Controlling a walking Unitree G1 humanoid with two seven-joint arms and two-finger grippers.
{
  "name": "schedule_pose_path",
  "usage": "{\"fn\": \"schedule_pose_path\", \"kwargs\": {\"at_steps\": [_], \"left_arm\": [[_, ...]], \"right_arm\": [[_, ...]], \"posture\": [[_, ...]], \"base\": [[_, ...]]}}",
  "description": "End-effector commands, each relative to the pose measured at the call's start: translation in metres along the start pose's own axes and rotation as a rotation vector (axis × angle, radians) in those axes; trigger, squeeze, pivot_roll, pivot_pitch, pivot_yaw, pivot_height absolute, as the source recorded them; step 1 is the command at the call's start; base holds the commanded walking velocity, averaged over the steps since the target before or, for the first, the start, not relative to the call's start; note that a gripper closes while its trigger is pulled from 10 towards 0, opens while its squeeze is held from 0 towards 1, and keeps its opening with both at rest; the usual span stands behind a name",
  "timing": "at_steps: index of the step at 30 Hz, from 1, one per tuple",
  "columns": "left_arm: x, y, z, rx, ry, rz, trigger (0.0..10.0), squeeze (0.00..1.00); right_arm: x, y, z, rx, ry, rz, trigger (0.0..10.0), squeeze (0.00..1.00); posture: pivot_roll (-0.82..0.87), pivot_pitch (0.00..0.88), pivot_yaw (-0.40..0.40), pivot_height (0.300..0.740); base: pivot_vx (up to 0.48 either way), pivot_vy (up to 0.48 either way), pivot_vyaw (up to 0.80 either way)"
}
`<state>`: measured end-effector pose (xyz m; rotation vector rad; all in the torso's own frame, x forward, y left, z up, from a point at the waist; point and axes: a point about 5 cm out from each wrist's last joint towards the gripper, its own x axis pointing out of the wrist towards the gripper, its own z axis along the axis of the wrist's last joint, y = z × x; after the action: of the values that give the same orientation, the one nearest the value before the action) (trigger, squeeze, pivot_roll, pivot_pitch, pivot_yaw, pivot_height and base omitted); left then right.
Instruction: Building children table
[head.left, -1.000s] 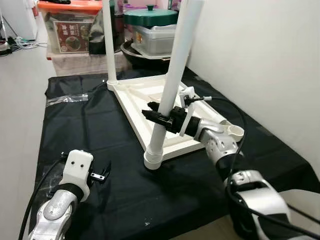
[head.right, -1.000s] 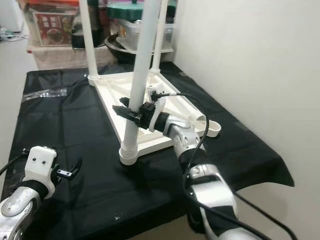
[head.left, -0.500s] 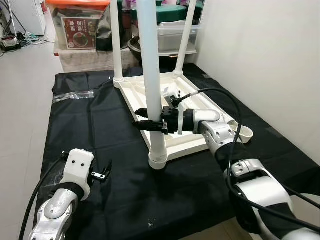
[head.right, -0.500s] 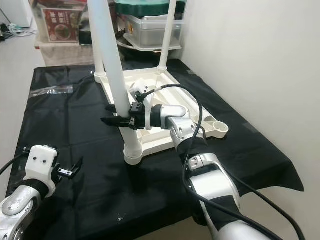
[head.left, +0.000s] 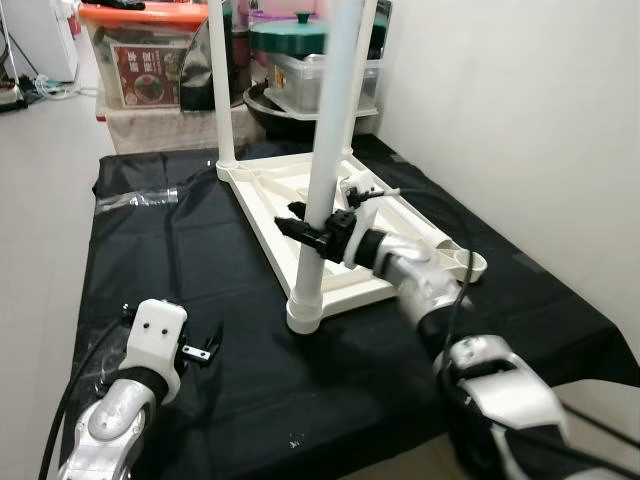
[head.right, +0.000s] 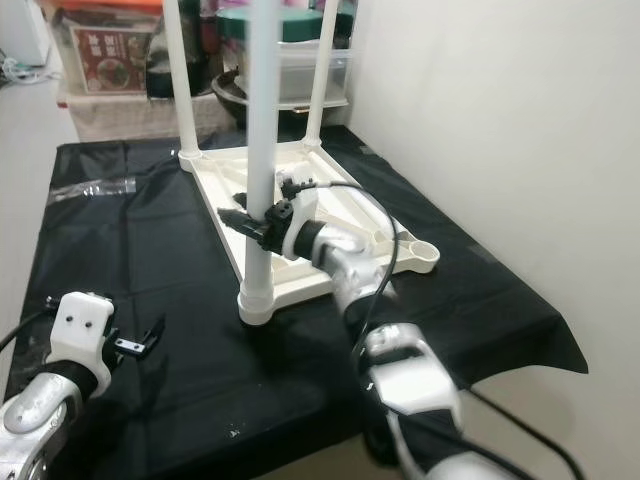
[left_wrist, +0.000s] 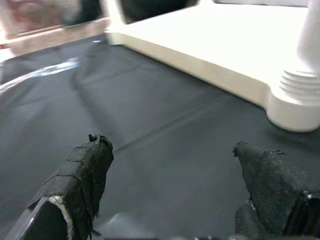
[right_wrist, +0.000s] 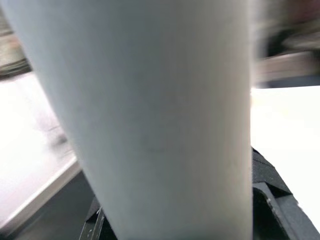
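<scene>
Black cloth (head.left: 200, 250) underlies right pincer (head.left: 312, 232) clamped on table leg (head.left: 325, 150); left pincer (left_wrist: 170, 170) apart.

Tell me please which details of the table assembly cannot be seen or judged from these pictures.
- Top of the near leg: cut off by the upper edge of both eye views.
- Fourth corner socket: partly hidden behind the right arm in the left eye view.
- Right gripper fingers: the leg partly covers them in the right wrist view, which is also blurred.
- Whether the near leg is fully screwed into its corner: thread depth too small to tell.
</scene>
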<state>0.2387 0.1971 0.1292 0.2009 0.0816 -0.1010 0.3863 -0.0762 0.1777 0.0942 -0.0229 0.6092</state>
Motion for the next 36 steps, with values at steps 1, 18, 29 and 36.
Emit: {"fn": "schedule_pose_path", "kwargs": {"at_steps": [1,18,29,36], "left_arm": [[-0.001,-0.001,-0.002,-0.008,0.006,0.003,10.0,0.0],[0.0,0.004,0.001,0.011,0.01,-0.001,10.0,0.0],[0.005,0.006,0.002,0.022,0.01,-0.017,10.0,0.0],[0.007,0.006,0.003,0.026,0.006,-0.026,10.0,0.0]], "right_arm": [[-0.031,-0.031,-0.049,0.074,0.139,-0.324,0.0,0.0],[-0.033,-0.019,-0.054,0.074,0.157,-0.56,0.0,0.0],[-0.025,-0.006,-0.017,0.077,0.015,-0.456,10.0,1.0],[-0.027,-0.006,0.009,0.035,-0.067,-0.4,10.0,1.0]], "posture": [[0.07,0.0,-0.095,0.74],[0.08,0.0,-0.079,0.74],[0.05,0.0,-0.052,0.74],[0.03,0.0,-0.046,0.74]], "base": [[0.0,0.0,0.0],[0.0,0.0,0.0],[0.0,0.0,0.0],[0.0,0.0,0.0]]}}
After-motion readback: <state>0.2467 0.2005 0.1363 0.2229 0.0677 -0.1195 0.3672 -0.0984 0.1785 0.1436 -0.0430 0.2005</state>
